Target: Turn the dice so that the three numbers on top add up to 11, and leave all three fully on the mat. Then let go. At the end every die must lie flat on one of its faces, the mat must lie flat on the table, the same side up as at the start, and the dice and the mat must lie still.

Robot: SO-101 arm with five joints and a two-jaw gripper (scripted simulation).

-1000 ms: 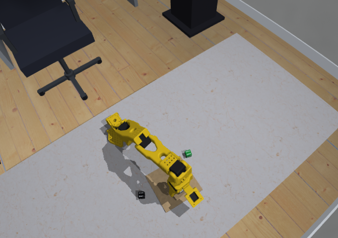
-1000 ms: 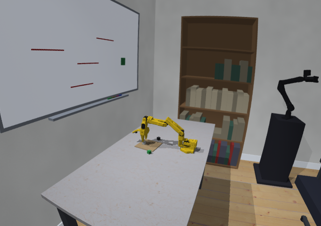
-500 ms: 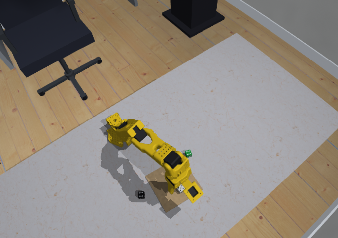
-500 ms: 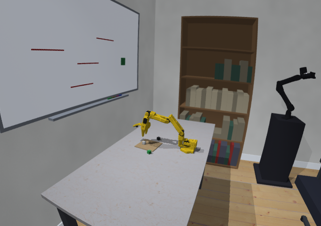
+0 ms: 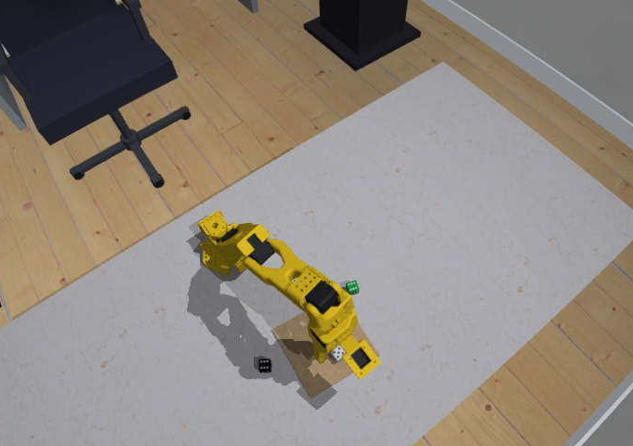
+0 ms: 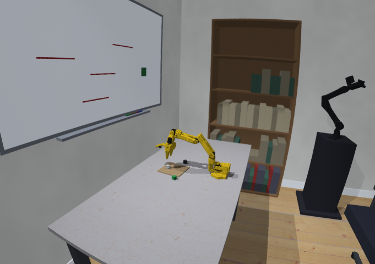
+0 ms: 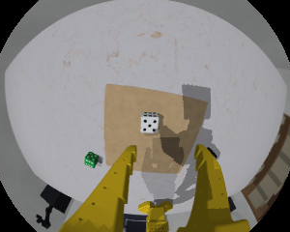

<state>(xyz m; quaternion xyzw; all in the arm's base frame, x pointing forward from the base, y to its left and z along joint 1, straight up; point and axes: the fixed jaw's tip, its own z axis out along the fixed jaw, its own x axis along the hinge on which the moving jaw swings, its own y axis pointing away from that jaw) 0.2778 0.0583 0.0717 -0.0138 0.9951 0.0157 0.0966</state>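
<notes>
A white die (image 5: 336, 352) lies flat on the brown mat (image 5: 323, 363); in the wrist view the die (image 7: 151, 123) sits near the middle of the mat. My gripper (image 6: 168, 153) hangs above the mat, well clear of the white die. Its fingers are partly open with nothing between them. A green die (image 5: 352, 287) lies on the table top off the mat, beside my arm, and also shows in the wrist view (image 7: 91, 160). A black die (image 5: 263, 364) lies on the table top off the mat's other side.
My arm's base (image 5: 219, 244) stands on the table behind the mat. The table's long edge (image 5: 491, 378) runs a long way past the mat. A whiteboard, a bookshelf and a black arm on a pedestal stand away from the table.
</notes>
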